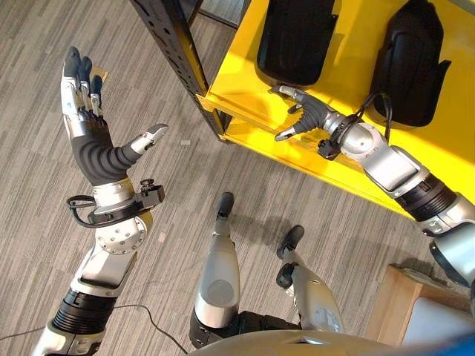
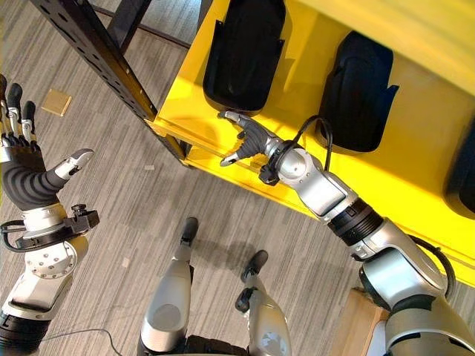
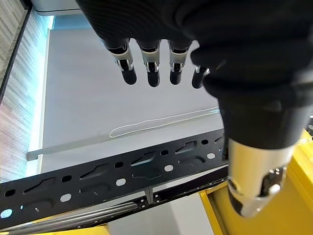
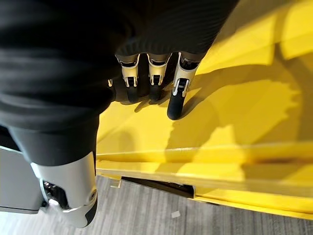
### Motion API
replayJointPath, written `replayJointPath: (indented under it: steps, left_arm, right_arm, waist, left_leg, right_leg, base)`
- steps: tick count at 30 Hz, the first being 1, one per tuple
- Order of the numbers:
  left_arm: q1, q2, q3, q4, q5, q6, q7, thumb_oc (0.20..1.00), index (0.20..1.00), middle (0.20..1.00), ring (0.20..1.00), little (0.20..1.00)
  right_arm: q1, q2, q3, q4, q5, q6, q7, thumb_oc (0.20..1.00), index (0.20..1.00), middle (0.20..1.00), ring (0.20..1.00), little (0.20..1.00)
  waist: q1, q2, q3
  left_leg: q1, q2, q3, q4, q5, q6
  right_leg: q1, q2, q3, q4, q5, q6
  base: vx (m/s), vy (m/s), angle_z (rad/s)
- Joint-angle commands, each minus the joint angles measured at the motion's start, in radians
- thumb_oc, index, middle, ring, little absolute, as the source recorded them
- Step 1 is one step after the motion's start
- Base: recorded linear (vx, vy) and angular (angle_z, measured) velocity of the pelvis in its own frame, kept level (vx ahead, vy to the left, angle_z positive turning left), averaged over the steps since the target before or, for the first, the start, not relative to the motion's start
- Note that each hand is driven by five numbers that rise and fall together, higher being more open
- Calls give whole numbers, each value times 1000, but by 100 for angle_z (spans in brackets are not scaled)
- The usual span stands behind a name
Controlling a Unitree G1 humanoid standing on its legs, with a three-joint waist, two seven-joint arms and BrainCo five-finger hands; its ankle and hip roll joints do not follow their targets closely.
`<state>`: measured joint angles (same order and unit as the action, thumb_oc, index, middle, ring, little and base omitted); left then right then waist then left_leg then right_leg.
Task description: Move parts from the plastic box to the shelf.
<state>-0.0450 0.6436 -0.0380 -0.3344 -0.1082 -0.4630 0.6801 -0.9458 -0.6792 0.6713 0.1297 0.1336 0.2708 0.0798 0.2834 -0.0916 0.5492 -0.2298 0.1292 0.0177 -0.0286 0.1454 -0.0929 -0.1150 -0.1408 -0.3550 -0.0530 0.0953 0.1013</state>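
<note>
Left eye view: two black parts [image 1: 291,37] [image 1: 410,63] were laid lengthwise on yellow shelf [image 1: 245,74]; right hand [image 1: 306,115] loosely spread, empty; left hand [image 1: 89,133] spread.

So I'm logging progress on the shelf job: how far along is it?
Two black parts, one and another, already lie on the yellow shelf; a third shows at the right eye view's edge. Nothing is in hand: the right hand is over the shelf's front edge with loosely spread fingers, the left hand is raised open above the floor. What's left can't be judged.
</note>
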Motion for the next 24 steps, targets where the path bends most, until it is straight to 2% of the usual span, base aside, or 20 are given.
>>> replayJointPath:
  steps: [1,9,17,19,24]
  left_arm:
    - [32,10,26,-65,-14,-39,1,1000,1000,1000,1000,1000]
    - [39,12,30,-65,-25,-36,-9,1000,1000,1000,1000,1000]
    - [37,17,29,-72,-21,-35,-4,1000,1000,1000,1000,1000]
    - [36,16,30,-72,-22,-37,-4,1000,1000,1000,1000,1000]
    - [35,16,25,-71,-21,-35,-4,1000,1000,1000,1000,1000]
  right_arm:
    - [-60,-5,49,19,-41,11,14,1000,1000,1000,1000,1000]
    - [-94,-18,72,62,-69,7,15,1000,1000,1000,1000,1000]
    - [-117,-9,67,65,-29,-5,-17,1000,1000,1000,1000,1000]
    - [-122,-6,65,67,-13,-26,-17,1000,1000,1000,1000,1000]
    - [-131,5,63,62,-3,-10,-31,1000,1000,1000,1000,1000]
  waist:
    - [-9,-3,-29]
    - [-3,-10,-29]
    - [1,-11,-29]
    - [2,-9,-29]
    - [5,-5,-29]
  left_leg:
    - [5,-66,66,-10,-29,56]
    - [-2,-64,65,-7,-29,56]
    - [-6,-65,65,-1,-31,57]
    - [-5,-66,64,-3,-31,58]
    - [-3,-68,62,0,-32,59]
  right_leg:
    - [-25,21,15,80,-9,12]
    - [-27,23,12,81,-8,13]
    - [-30,21,11,86,-8,14]
    - [-30,21,11,86,-10,13]
    - [-27,19,8,89,-11,13]
  base:
    - [0,0,0]
    - [13,-9,0]
    - [0,0,0]
    - [0,0,0]
    - [0,0,0]
